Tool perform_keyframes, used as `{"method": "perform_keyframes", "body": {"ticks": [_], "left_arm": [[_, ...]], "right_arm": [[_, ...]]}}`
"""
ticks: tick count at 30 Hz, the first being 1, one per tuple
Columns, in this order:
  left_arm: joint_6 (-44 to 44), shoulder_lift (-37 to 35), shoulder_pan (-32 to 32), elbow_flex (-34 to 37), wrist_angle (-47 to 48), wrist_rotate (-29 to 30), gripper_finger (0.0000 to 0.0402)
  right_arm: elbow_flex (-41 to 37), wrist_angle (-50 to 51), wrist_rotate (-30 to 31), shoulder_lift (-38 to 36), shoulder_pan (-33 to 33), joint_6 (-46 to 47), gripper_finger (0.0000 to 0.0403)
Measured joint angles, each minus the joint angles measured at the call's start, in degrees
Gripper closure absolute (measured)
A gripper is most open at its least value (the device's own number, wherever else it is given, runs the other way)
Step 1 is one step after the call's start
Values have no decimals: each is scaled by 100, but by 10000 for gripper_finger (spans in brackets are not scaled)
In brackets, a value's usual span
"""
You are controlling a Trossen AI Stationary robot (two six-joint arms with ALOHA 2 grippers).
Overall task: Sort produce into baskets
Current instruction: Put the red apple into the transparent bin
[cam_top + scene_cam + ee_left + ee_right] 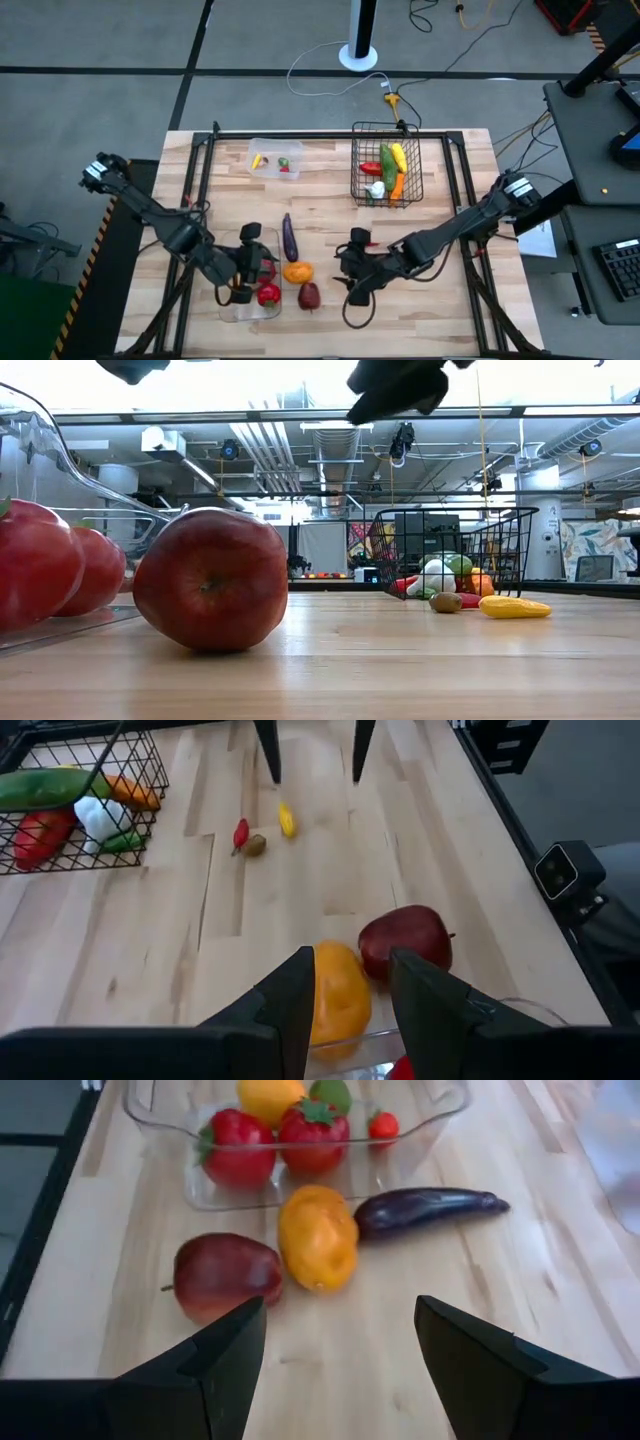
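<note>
I see my right gripper (340, 1345) spread wide, a red apple (226, 1272) and orange fruit (317, 1237) just ahead; my left gripper (350, 995) hangs parted over the clear tray.

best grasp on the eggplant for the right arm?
Probably mid-body, from above, fingers across its narrow width. The eggplant lies flat and long on the table; its wide end sits close to the orange fruit, so stay toward the middle or free end. The right gripper is open and empty, short of it.
</note>
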State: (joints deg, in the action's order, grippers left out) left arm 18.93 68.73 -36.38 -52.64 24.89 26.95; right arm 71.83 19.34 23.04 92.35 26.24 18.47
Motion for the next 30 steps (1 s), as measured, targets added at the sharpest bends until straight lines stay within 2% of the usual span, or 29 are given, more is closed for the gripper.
{"method": "perform_keyframes", "body": {"ticks": [5, 8, 13, 17, 26, 30], "left_arm": [[27, 178, 0, 0, -203, 14, 288], [23, 248, -2, 0, -259, 25, 288], [11, 285, -7, 0, -289, 303, 288], [7, 274, -4, 0, -302, 410, 288], [6, 365, -4, 0, -546, 414, 288], [1, 389, -4, 0, -562, 414, 288]], "right_arm": [[140, -210, -51, 509, 42, -194, 145], [312, -227, -109, 729, 43, -76, 121], [657, -257, -687, 1105, 36, 314, 72], [876, -264, -911, 1464, 39, 428, 43], [1391, -254, -975, 2263, 13, 407, 37], [1447, -213, -972, 2374, -15, 455, 37]]}}
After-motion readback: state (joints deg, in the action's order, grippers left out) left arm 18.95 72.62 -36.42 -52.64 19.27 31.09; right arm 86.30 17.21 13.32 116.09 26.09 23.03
